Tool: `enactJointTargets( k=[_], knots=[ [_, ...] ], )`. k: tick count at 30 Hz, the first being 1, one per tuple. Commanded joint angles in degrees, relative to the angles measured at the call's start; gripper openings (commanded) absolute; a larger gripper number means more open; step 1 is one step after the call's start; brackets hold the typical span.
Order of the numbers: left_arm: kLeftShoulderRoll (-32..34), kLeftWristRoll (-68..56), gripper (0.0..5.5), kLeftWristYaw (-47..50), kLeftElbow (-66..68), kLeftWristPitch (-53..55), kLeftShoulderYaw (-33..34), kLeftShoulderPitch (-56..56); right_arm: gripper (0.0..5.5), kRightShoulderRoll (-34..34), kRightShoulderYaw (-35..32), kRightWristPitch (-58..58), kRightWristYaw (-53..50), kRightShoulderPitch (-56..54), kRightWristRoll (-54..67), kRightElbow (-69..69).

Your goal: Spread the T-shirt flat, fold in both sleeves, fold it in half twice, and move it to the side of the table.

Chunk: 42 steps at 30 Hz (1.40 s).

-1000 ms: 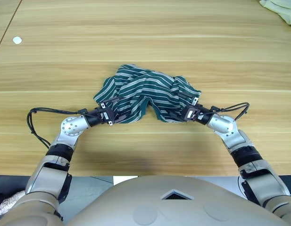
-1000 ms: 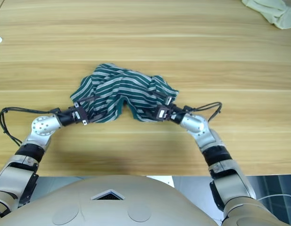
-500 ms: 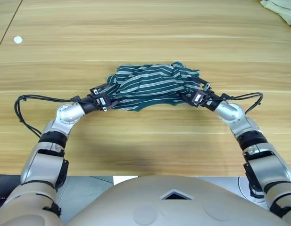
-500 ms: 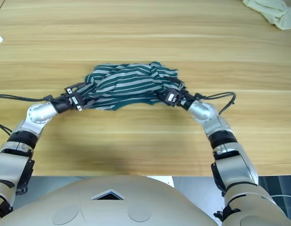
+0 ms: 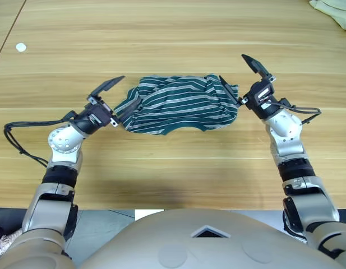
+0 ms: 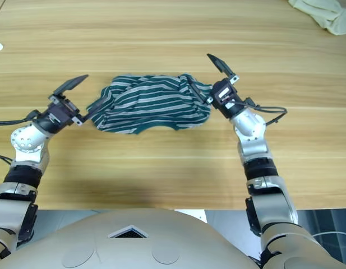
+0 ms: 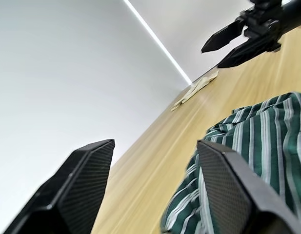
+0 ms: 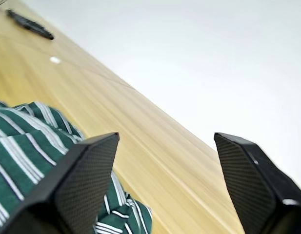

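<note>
Crumpled dark-green, white-striped T-shirt [image 5: 178, 105] lies bunched mid light wooden table [image 5: 161, 33], btwn both grippers. L gripper [image 5: 130, 88] at its left end, fingers spread wide, holding nothing. R gripper [image 5: 231, 66] at its right end, also wide apart, empty. Pale crumpled cloth [image 5: 335, 11] at far right corner.
</note>
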Motion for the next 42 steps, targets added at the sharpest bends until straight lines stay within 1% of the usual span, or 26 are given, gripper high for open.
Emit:
enactJointTargets(
  k=[1, 4, 8, 11, 13, 15, 18, 22, 25, 28, 30, 33, 37, 40, 42],
  knots=[
    [3.6, 12.2, 3.14, 3.1, -4.6, 3.1, 1.5, 9.0, 3.6, -5.6, -0.8, -1.9, -1.3, 3.3, -9.9, -0.9],
    [6.9, 29.0, 3.14, 5.3, -13.1, 9.6, 0.3, 15.7, 3.6, -11.2, -2.5, -2.2, -2.5, 6.2, -17.0, -4.6],
    [6.8, 37.6, 3.14, 7.0, -16.1, 13.6, -1.8, 14.9, 3.6, -14.7, -3.7, -1.3, -3.5, 5.9, -21.5, -7.0],
    [6.4, 45.1, 3.14, 11.6, -13.1, 16.9, -3.7, 11.7, 3.6, -16.8, -4.1, -0.8, -3.8, 6.7, -23.8, -7.8],
    [6.5, 52.8, 3.14, 18.5, -9.2, 20.8, -5.6, 8.1, 3.6, -17.9, -3.0, -0.8, -2.9, 8.3, -25.2, -7.8],
    [6.8, 58.3, 3.14, 23.2, -7.1, 24.1, -7.6, 5.7, 3.6, -18.3, -1.7, -0.7, -2.4, 9.4, -26.4, -7.2],
    [8.3, 62.1, 3.14, 26.7, -6.3, 27.3, -9.7, 4.8, 3.6, -18.0, -1.2, -0.2, -2.4, 9.9, -26.8, -7.0],
    [10.1, 58.9, 3.14, 26.2, -9.3, 26.0, -10.6, 6.9, 3.6, -17.5, -0.4, 0.1, -3.3, 9.0, -27.6, -5.4],
    [10.7, 52.1, 3.14, 24.3, -13.7, 22.6, -10.6, 9.8, 3.6, -17.2, 0.2, 0.1, -3.8, 8.1, -28.3, -4.1],
    [11.5, 43.5, 3.14, 20.4, -18.6, 20.0, -11.1, 13.6, 3.6, -16.9, 1.0, -0.2, -4.5, 7.1, -29.5, -3.0],
    [11.4, 39.5, 3.14, 18.7, -19.8, 18.7, -11.4, 15.0, 3.6, -15.1, 2.1, -1.3, -5.0, 5.6, -29.3, -3.1],
    [9.8, 31.1, 3.14, 16.7, -22.4, 15.1, -11.4, 15.6, 3.6, -8.8, 5.6, -2.4, -5.7, 1.0, -29.0, -2.6],
    [6.8, 23.9, 3.14, 16.8, -21.8, 12.2, -9.4, 14.3, 3.6, 1.0, 12.1, -0.3, -9.4, -11.3, -36.3, 5.7],
    [3.6, 22.8, 3.14, 18.7, -20.0, 12.2, -7.6, 12.2, 3.6, 6.0, 17.7, 0.7, -12.3, -18.2, -42.3, 15.2],
    [2.3, 23.4, 3.14, 19.6, -18.8, 12.0, -6.7, 12.0, 3.6, 8.2, 21.1, 1.2, -13.9, -20.5, -45.5, 21.4]
  ],
)
